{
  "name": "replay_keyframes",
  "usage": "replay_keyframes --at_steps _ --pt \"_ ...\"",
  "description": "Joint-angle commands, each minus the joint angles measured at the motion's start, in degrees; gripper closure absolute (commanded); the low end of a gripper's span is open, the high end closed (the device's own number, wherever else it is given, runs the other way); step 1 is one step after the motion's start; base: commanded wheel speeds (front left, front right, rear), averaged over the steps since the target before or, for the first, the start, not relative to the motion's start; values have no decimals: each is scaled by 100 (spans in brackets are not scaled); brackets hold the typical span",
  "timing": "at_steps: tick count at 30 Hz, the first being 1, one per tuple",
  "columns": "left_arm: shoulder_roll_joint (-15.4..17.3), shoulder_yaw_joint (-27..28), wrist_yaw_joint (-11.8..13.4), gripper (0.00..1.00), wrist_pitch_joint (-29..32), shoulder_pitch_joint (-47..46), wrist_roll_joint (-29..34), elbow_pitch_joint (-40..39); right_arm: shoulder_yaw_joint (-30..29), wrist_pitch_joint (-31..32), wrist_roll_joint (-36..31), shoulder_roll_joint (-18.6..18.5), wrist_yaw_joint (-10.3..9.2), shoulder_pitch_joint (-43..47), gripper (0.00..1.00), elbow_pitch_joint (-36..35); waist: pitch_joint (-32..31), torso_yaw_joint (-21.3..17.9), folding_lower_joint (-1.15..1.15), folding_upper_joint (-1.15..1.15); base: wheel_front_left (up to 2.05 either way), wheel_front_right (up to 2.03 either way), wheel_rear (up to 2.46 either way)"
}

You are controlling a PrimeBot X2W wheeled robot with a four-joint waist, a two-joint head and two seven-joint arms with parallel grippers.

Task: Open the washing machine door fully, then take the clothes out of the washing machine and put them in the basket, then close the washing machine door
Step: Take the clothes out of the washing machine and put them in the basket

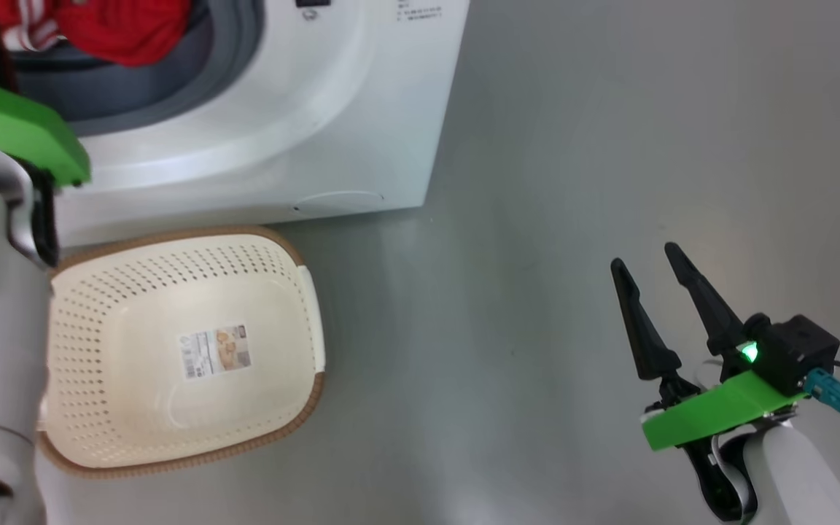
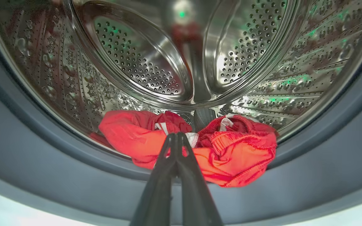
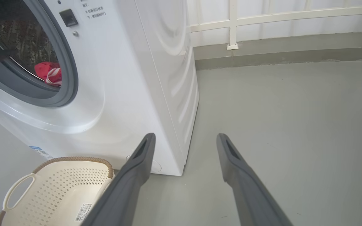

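Your left end effector (image 2: 176, 136) reaches into the mouth of the washing machine (image 1: 303, 138), fingers pressed together, with the tips right at the clothes (image 2: 237, 157). You cannot tell whether a fold is actually pinched. The red heap lies at the drum's front lip against the grey rubber ring (image 2: 42, 150), spread crosswise to the fingers, with more of it on their right. The basket (image 1: 172, 237) sits on the floor (image 1: 537, 219) just below the opening, so the carry is probably back and down. Your right end effector (image 1: 644, 257) stands wide and empty, well apart from both.
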Motion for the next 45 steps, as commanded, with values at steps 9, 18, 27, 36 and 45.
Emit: replay_keyframes --at_steps 9,18,27,36,45 --pt "-49 324 -125 100 -45 1085 44 -1306 37 -68 35 -122 9 482 0 -46 -782 389 0 0 0 0 0" --pt "-335 636 -349 100 -45 2213 176 -2544 -54 -68 51 -207 9 731 0 -56 -1162 558 0 0 0 0 0" --pt "-521 1042 -473 100 -45 3463 367 -3561 -135 -68 63 -340 9 893 0 -82 -1459 658 0 0 0 0 0" --pt "-705 1411 -567 99 -46 4567 470 -4136 -225 -68 63 -428 9 1068 0 -121 -1683 703 0 0 0 0 0" --pt "-883 1634 -623 74 -46 5557 528 -4618 -323 -68 78 -431 9 1258 0 -133 -1891 682 0 0 0 0 0"
